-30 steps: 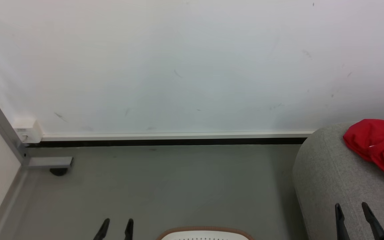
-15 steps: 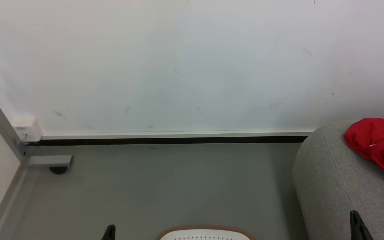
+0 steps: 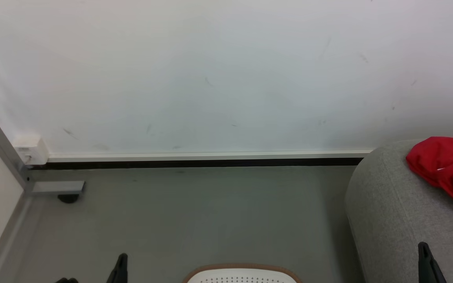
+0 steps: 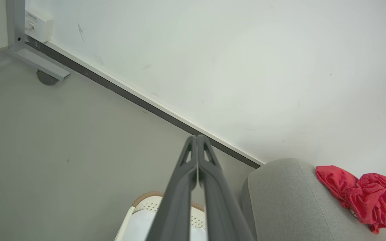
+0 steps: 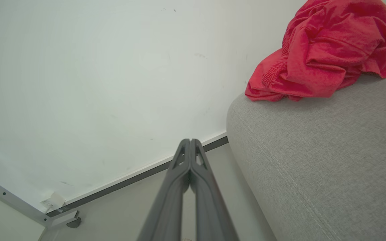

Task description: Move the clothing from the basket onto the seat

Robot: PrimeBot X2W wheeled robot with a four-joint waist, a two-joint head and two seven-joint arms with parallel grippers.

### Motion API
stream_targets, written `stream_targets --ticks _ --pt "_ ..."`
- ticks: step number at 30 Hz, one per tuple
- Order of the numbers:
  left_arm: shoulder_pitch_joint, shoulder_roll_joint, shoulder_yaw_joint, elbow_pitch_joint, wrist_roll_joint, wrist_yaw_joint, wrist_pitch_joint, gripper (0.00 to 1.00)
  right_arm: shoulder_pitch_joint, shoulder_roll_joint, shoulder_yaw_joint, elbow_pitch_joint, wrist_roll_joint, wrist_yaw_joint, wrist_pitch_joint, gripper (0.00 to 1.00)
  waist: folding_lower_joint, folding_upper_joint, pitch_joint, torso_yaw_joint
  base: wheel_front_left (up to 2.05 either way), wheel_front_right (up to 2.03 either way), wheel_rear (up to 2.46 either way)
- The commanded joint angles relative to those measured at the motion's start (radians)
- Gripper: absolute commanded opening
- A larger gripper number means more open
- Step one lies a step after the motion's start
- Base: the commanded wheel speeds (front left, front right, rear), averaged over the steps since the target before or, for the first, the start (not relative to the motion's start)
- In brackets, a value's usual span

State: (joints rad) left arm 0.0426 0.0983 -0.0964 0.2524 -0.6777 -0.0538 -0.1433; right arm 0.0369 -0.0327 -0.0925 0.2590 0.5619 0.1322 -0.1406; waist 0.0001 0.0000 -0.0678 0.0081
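Note:
A crumpled heap of red clothing (image 3: 446, 171) lies on the grey seat (image 3: 395, 220) at the right, near its back corner by the wall. The white basket (image 3: 242, 274) with its brown rim stands on the floor at the bottom centre, left of the seat. The part of the basket (image 4: 144, 216) seen in the left wrist view has no red fabric in it. My left gripper (image 3: 121, 257) is shut and empty, just left of the basket. My right gripper (image 3: 423, 247) is shut and empty over the seat's front. The clothing (image 5: 323, 50) is well beyond my right fingertips.
A white wall with a pale baseboard (image 3: 207, 156) runs across behind the bare grey floor (image 3: 195, 212). A grey metal frame leg with a foot (image 3: 53, 188) stands at the far left corner, next to a small white box (image 3: 32, 151) on the wall.
Both grippers went from open to shut. The whole picture has shifted up slightly. The clothing has stayed put on the seat.

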Motion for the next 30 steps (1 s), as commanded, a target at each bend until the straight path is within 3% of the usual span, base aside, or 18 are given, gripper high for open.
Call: stream_targets --ticks 1,30 --pt "-0.027 0.000 0.013 -0.016 -0.040 -0.005 0.007 0.00 -0.037 -0.010 -0.002 -0.015 0.038 -0.001 0.008 0.00 -0.0001 0.0000 0.001 0.000 0.00 0.00 0.00" --pt "-0.077 -0.019 0.092 -0.040 -0.395 -0.010 0.106 0.00 -0.091 -0.016 -0.010 -0.011 0.438 -0.001 0.106 0.00 -0.0001 0.0000 0.020 -0.003 0.00 0.00 0.00"
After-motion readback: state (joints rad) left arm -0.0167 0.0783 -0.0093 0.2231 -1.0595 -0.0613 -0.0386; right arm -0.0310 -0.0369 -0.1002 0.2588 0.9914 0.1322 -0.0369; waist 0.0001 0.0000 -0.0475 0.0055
